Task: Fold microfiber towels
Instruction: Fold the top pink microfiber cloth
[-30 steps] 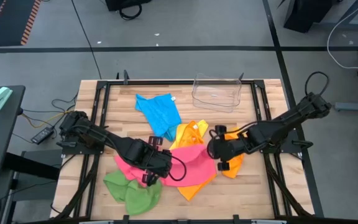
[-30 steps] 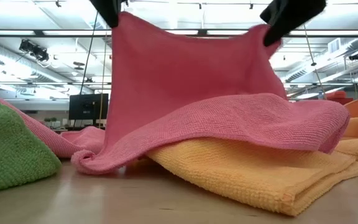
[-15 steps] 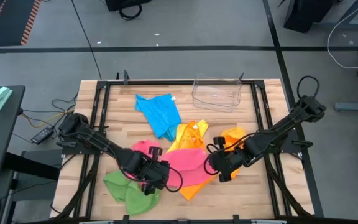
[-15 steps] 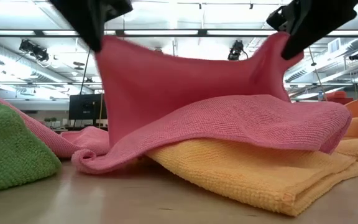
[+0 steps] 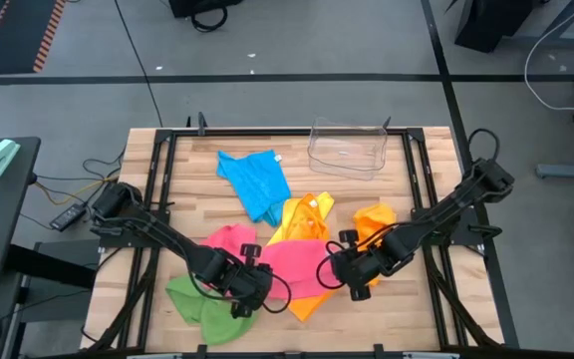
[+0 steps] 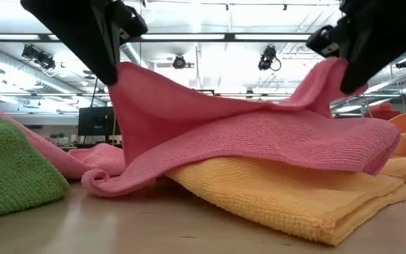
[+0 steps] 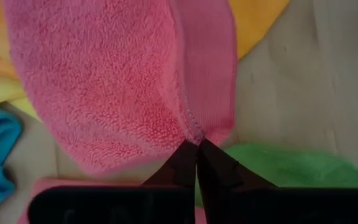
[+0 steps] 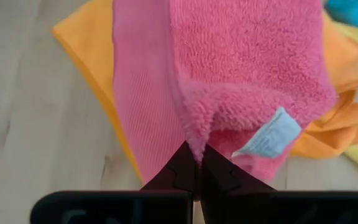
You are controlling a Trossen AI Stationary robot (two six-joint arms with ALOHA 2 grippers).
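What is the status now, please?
Left gripper and right gripper each shut on pink microfiber towel, holding one edge up. Orange microfiber towel lies underneath.

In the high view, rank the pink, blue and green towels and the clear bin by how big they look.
1. pink towel, both corners held up, partly doubled over
2. blue towel and green towel: too alike to rank
3. clear bin, smallest by a little

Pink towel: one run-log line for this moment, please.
pink towel draped over orange towel | left end effector shut on corner | right end effector shut on other corner | fold unfinished
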